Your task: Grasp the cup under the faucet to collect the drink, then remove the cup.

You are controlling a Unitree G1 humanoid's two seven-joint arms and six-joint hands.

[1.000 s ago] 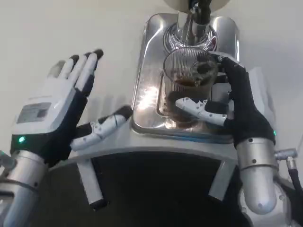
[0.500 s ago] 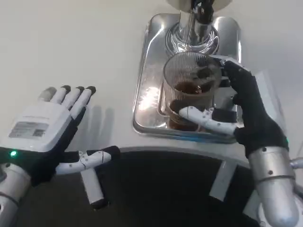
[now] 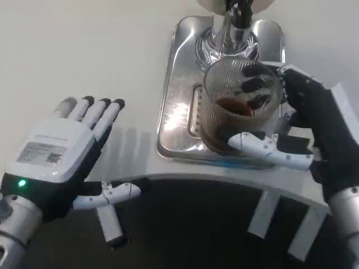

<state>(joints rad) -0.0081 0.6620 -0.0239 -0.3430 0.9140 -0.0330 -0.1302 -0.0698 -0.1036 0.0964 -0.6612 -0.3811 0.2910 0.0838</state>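
One cup (image 3: 240,106), one faucet (image 3: 234,22), one steel drip tray (image 3: 179,95), two robot hands at a white table (image 3: 84,50). Right of centre in the frame: ribbed clear glass cup, dark brown drink pooled in its lower part, held over the tray's right half just below the chrome faucet at the top edge. Gripped by the right hand (image 3: 303,129), dark fingers wrapped round the far side, white thumb across the near wall. At lower left: left hand (image 3: 61,154), white back up, fingers spread and straight, thumb out to the side, holding nothing, well apart from the tray. Green light lit near its wrist. Tray surface bright with reflections along its left side
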